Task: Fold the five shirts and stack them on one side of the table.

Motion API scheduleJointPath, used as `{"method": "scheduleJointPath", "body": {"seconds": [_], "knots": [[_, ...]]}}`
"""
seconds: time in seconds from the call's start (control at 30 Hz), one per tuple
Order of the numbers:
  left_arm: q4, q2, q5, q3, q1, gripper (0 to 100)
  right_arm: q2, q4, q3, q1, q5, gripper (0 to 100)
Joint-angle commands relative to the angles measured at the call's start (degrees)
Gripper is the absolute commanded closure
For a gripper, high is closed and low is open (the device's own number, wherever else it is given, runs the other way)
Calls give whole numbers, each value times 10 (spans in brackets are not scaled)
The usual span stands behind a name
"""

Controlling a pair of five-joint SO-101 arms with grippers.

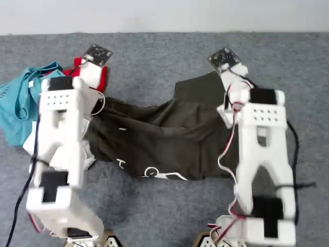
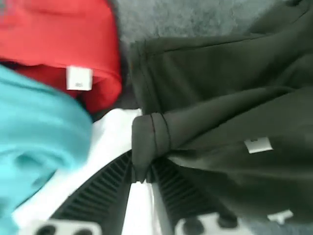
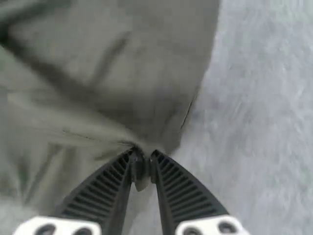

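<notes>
High view: two white robot arms stand side by side on a grey, carpet-like table (image 1: pixel 169 211). A dark olive shirt (image 1: pixel 164 139) lies rumpled across the middle of the frame, stretched between the arms. The left arm (image 1: pixel 59 128) stands at the left of the frame and the right arm (image 1: pixel 262 149) at the right. A teal shirt (image 1: pixel 20 98) is bunched at the upper left, and a red shirt (image 1: pixel 101 78) shows just beside it. White cloth (image 1: pixel 88 153) pokes out beneath the left arm.

Left wrist view: the left gripper (image 2: pixel 139 174) is at lower centre, its jaws nearly together and pinching a bunched fold of the olive shirt. The red shirt is at upper left, with the teal shirt below it.

Right wrist view: the right gripper (image 3: pixel 141 169) is at lower centre, its jaws clamped narrowly on an edge of the olive shirt. Bare grey table fills the right side.
</notes>
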Motion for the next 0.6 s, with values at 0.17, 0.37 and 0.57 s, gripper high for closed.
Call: {"method": "scheduleJointPath", "body": {"seconds": [0.17, 0.37, 0.57], "knots": [[-6, 155, 38, -156, -2, 987, 174, -100, -187, -29, -27, 988], [-6, 202, 48, -243, 2, 987, 315, -109, -337, -28, -61, 988], [-8, 265, 48, -310, -1, 986, 446, -109, -463, -30, -67, 987]]}}
